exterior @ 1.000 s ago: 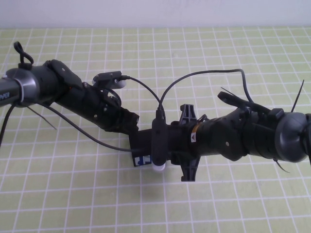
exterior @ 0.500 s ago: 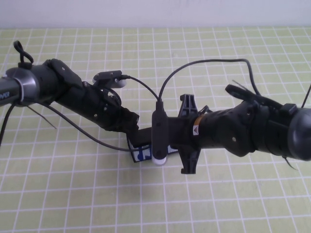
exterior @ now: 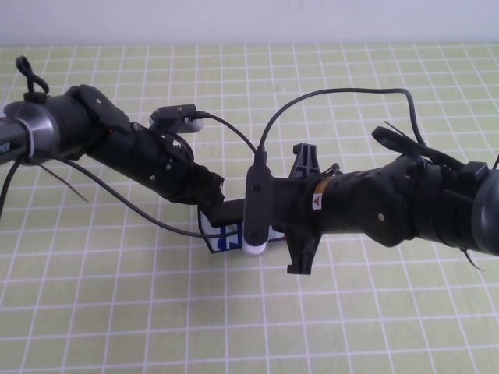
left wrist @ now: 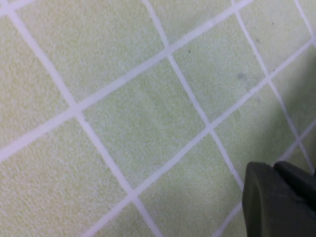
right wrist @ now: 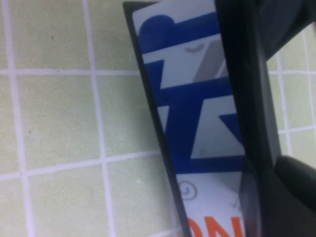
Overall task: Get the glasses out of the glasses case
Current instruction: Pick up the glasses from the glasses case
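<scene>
The glasses case [exterior: 221, 238] lies at mid table under both arms. Only its black end and the white strip printed in blue show. My left gripper [exterior: 209, 199] comes in from the left and rests at the case's far left end. My right gripper [exterior: 270, 212] comes in from the right and sits right on the case, under its wrist camera [exterior: 256, 210]. The right wrist view shows the white strip [right wrist: 197, 128] with blue and orange print close up, a black edge [right wrist: 242, 98] crossing it, and part of the gripper [right wrist: 296, 192]. The glasses are hidden.
A green mat with a white grid [exterior: 117, 312] covers the table; a white wall runs along the back. Black cables [exterior: 327, 97] loop over both arms. The left wrist view shows only mat [left wrist: 128, 108] and a dark part of the left gripper [left wrist: 279, 202].
The case's visible end has shifted a little away from me and to the left. The right arm has lifted a little and the left arm has shifted slightly.
</scene>
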`<action>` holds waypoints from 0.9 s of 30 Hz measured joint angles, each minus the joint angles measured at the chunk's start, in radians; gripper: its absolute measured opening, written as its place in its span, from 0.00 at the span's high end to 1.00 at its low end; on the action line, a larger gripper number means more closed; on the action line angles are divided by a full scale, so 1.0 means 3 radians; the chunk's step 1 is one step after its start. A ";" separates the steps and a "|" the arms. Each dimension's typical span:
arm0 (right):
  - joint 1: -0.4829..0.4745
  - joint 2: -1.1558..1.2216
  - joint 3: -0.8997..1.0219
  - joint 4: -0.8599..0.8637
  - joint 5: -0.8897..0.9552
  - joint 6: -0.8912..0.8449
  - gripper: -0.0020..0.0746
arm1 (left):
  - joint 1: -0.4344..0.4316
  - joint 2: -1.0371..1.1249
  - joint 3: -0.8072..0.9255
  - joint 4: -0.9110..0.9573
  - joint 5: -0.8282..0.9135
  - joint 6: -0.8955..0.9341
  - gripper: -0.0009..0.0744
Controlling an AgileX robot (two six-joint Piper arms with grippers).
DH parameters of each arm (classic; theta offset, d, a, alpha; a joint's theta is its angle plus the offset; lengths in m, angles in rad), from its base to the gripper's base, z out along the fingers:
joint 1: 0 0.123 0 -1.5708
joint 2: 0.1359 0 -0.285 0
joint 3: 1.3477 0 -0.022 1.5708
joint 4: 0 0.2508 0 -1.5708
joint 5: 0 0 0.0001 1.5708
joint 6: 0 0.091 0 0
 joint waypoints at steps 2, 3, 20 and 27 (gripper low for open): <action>0.0000 0.0012 0.0000 0.0044 0.0026 0.0000 0.97 | 0.0000 0.0000 0.0000 0.0001 -0.0007 0.0003 0.99; 0.0000 0.0026 0.0000 0.0067 0.0048 0.0000 0.97 | 0.0000 0.0000 0.0000 0.0001 -0.0021 0.0011 0.99; 0.0000 0.0201 -0.0026 0.0083 0.0068 0.0000 0.91 | 0.0000 0.0005 0.0000 -0.0102 -0.0355 0.0245 0.99; 0.0000 0.0206 -0.0026 0.0083 0.0068 0.0000 0.89 | 0.0000 0.0033 0.0000 -0.0153 -0.0343 0.0273 0.99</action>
